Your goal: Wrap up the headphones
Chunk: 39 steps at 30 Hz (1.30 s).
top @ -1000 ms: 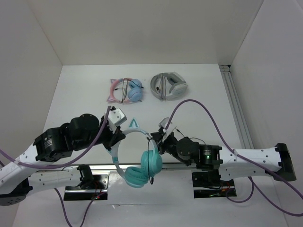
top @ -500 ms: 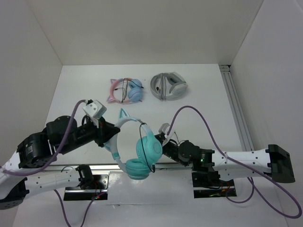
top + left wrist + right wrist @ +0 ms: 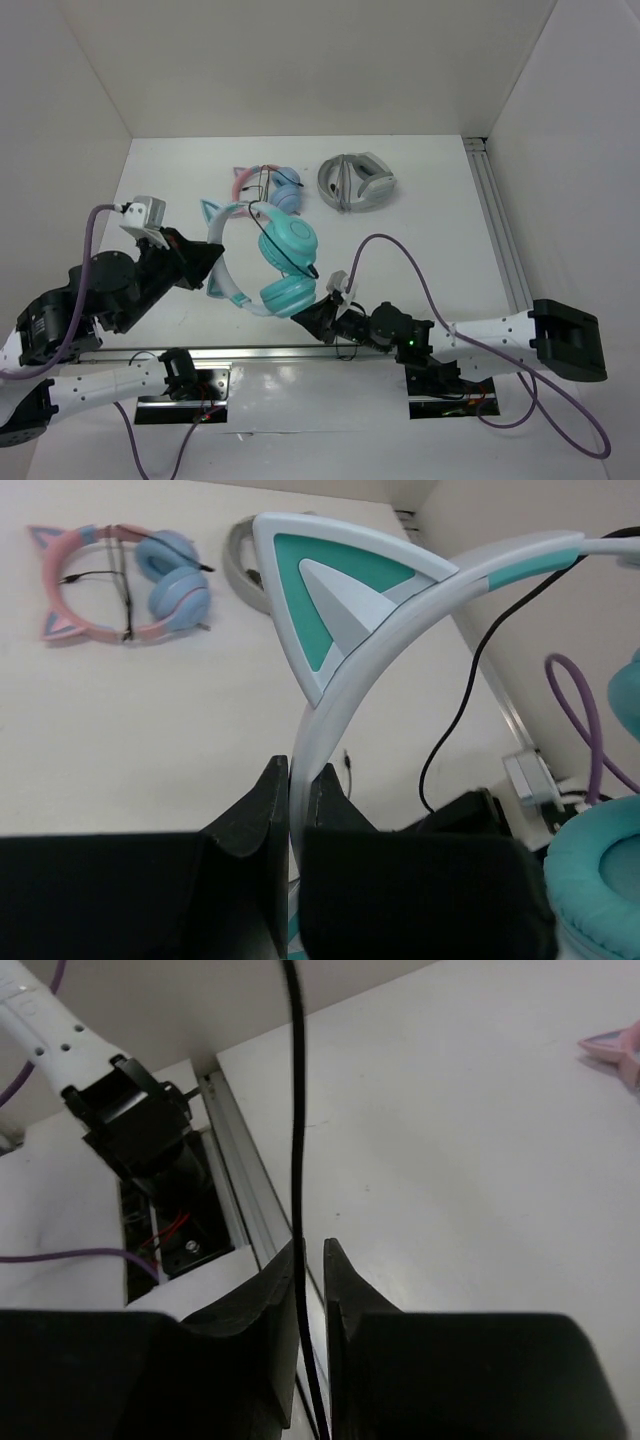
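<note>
As the left gripper — clamped on the headband — swung out to the left, the headphones left the near edge and now hang over the middle of the table. Meanwhile the right gripper dropped back toward the near edge, jaws drawn close about the cable; whether they pinch it, I can't tell. That stretches the cable out, ready, I'd judge, for a turn round the band. The pink pair sits just behind — a swing would pass over it; the grey pair lies well off to the right.
</note>
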Available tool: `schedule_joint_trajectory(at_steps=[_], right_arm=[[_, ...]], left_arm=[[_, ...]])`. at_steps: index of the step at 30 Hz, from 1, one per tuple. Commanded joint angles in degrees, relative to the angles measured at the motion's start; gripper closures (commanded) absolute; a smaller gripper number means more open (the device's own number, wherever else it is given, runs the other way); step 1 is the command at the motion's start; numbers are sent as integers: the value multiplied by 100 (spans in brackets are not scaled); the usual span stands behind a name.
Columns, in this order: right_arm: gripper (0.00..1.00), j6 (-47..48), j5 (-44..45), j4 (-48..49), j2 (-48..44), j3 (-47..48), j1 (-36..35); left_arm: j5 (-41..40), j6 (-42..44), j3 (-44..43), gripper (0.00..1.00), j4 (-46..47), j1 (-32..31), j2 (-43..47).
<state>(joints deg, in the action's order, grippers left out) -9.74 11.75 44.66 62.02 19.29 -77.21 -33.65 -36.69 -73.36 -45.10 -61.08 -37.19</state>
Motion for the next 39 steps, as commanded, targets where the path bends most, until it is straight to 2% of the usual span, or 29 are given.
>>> schedule_joint_trajectory(at_steps=[1,7,9,13,18,24,28,29,33,36,39], right_arm=[[81,-344,-602,1026,117,-179,-22],[81,-468,-604,1597,170,-531,-470],[84,-616,-796,1817,223,-611,-575],[99,-687,-850,2116,512,-663,-760],[100,-687,-850,2056,750,-427,-1014],[100,-355,-631,1054,830,312,-1472],[100,-108,-183,62,443,777,-1604],[100,-55,-103,-436,277,1039,-1604],[100,270,319,-1914,-14,1980,-1604],[100,673,748,-3014,-14,2813,-1604],[100,894,1100,-3963,-14,3545,-1604]], left_arm=[[-1072,-1093,-398,100,134,-9,-244],[-2152,-1552,-574,100,-306,-9,-631],[-2513,-1701,-574,100,-376,52,-833],[-2839,-1833,-521,100,-429,298,-1219],[-3095,-1974,-398,100,-429,737,-1501],[-3034,-2167,58,100,-429,1291,-1774],[-3165,-2019,419,100,-429,1292,-1774],[-3165,-1966,419,100,-429,1292,-1835],[-3165,-2157,7,100,-1271,1142,-2370],[-3270,-2771,-405,100,-2612,774,-2958],[-3219,-2790,-600,100,-3169,589,-3582]])
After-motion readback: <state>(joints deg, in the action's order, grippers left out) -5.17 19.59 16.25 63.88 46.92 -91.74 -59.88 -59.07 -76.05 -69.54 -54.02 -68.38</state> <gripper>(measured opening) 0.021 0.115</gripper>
